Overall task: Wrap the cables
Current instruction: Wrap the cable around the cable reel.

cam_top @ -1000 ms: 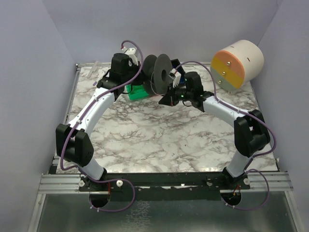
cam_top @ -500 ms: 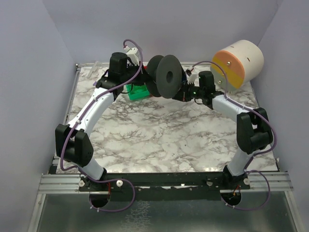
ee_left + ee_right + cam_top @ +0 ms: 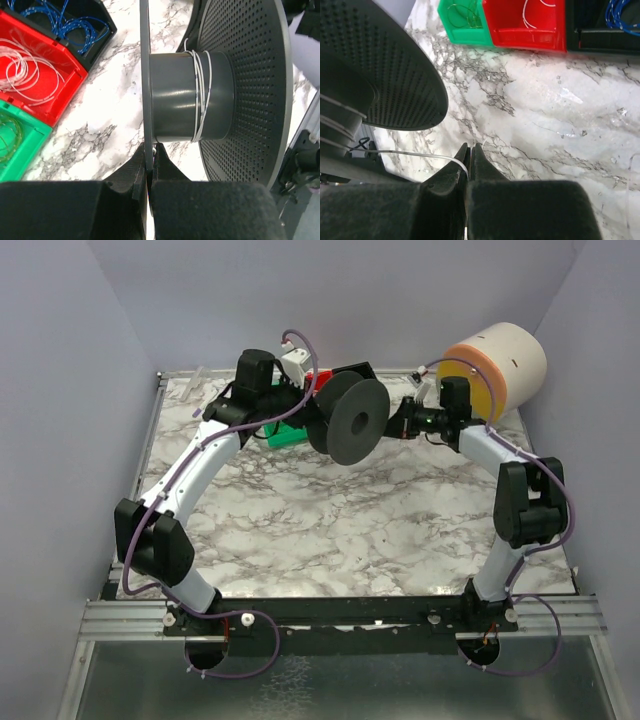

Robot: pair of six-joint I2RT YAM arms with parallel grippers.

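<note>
Seen from overhead, the dark grey spool [image 3: 352, 422] hung above the far part of the marble surface [image 3: 330, 530]. One broad face was turned toward the near edge, where a second before it had stood more edge-on. The left gripper [image 3: 308, 410] had rolled it round while the right gripper [image 3: 396, 426] backed off toward the far right corner, ending near the orange-faced drum [image 3: 495, 370]. A green bin [image 3: 288, 434], a red bin [image 3: 318, 379] and a black bin [image 3: 352, 370] sat by the far edge behind the spool. The left wrist camera showed that gripper's fingers [image 3: 135, 170] pinching the spool's thin flange, with a few turns of whitish cable [image 3: 201, 95] already round the hub. The other cables lay in loose coils in the bins: a whitish coil [image 3: 25, 65] in the red, a blue coil [image 3: 70, 25] in the black, a green coil [image 3: 7, 137] in the green. The right wrist camera showed its fingers [image 3: 447, 175] pressed together on the same whitish cable, which ran in a bowed curve from the tips to the spool at the left of the view. The turn and the pull-back looked to have drawn the free length out for another wrap. Winding of this one cable appeared under way, with the binned coils yet to be wound.
</note>
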